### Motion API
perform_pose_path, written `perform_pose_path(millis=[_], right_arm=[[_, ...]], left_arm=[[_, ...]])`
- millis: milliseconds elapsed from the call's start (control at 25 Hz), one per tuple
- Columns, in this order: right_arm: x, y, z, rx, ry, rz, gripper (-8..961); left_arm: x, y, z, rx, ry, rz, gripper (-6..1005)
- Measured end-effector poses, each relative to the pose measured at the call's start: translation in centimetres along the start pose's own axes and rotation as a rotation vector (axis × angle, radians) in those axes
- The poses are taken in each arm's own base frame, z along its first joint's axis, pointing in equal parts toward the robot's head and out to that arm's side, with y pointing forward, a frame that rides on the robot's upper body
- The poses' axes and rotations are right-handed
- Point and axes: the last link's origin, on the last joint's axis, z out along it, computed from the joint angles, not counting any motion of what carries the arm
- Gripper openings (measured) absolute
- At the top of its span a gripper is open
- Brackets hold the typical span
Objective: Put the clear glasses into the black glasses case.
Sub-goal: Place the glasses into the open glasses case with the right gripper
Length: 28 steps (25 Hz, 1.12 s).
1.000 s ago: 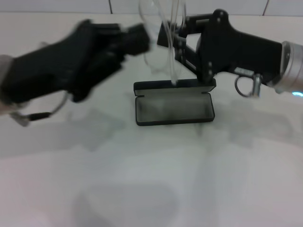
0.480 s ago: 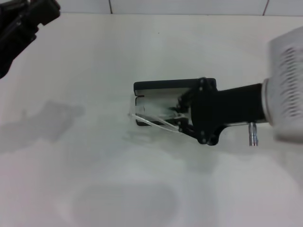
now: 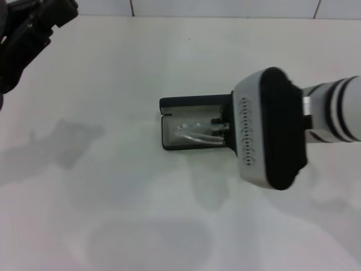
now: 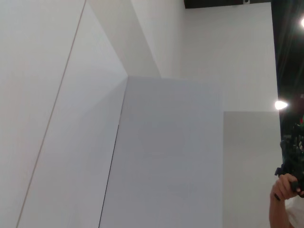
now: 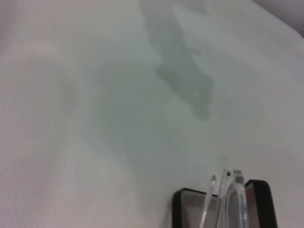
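Mostly done, not finished. The clear glasses (image 3: pixel 194 134) are just above the open tray of the black glasses case (image 3: pixel 169 125), which sits mid-desk (image 3: pixel 141 73) with its lid folded back flat on the far side. My right gripper (image 3: pixel 221 129) is at the tray's right end, right over the glasses. My own wrist housing blocks the head view of the tips, so I can't tell if the jaws are clamped on the frame or already let go.

Orientation, as far as I can judge: the glasses' long axis runs along the case's long axis, left-right across the desk. The thin arms show as pale streaks slanting toward the tray's near-left corner. The right wrist view shows a clear piece (image 5: pixel 232 199) standing up over the tray rim, so they are not seated yet.

Left to do: get them down in, release if still clamped, back out. Probably shut the lid.

My left gripper (image 3: pixel 34 28) is parked high at the far-left corner, well apart from the case; can't tell its jaws either.
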Motion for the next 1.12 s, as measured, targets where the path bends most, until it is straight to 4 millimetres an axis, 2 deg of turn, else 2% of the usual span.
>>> perform_pose_path(millis=[520, 1120], right_arm=[[0.0, 0.0, 4.2, 0.039, 0.042, -0.131, 108], [0.8, -0.6, 5.4, 0.053, 0.091, -0.116, 107]], left_arm=[[-0.2, 0.0, 0.2, 0.015, 0.027, 0.012, 56], [-0.4, 0.1, 0.3, 0.017, 0.033, 0.017, 57]])
